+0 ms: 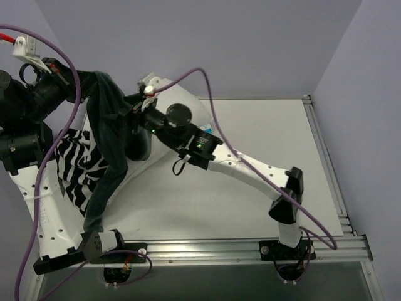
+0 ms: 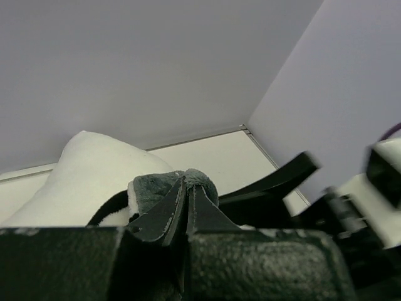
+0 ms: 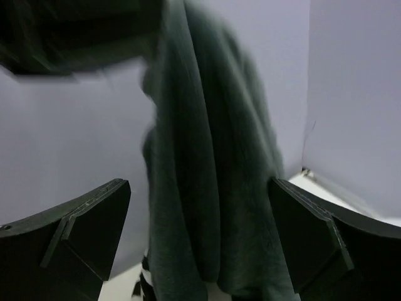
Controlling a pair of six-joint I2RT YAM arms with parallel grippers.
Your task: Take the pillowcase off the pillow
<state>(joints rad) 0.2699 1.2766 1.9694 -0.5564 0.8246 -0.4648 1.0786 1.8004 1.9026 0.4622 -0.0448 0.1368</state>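
Note:
The pillowcase [image 1: 108, 141] is dark grey-green on one side and zebra-striped [image 1: 78, 164] on the other. It hangs from my raised left gripper [image 1: 94, 80] down to the table's near left. My left gripper [image 2: 187, 188] is shut on a fold of the cloth [image 2: 153, 188]. The white pillow [image 1: 195, 108] lies at the back, mostly hidden behind my right arm; it also shows in the left wrist view [image 2: 88, 166]. My right gripper [image 1: 128, 122] is open right beside the hanging cloth. In the right wrist view the cloth [image 3: 207, 157] hangs between the wide-apart fingers [image 3: 94, 219], untouched.
The white table [image 1: 263, 163] has a metal rail along its right edge [image 1: 326, 163] and near edge. Lilac walls stand behind and to the right. Purple cables [image 1: 207, 94] loop over both arms.

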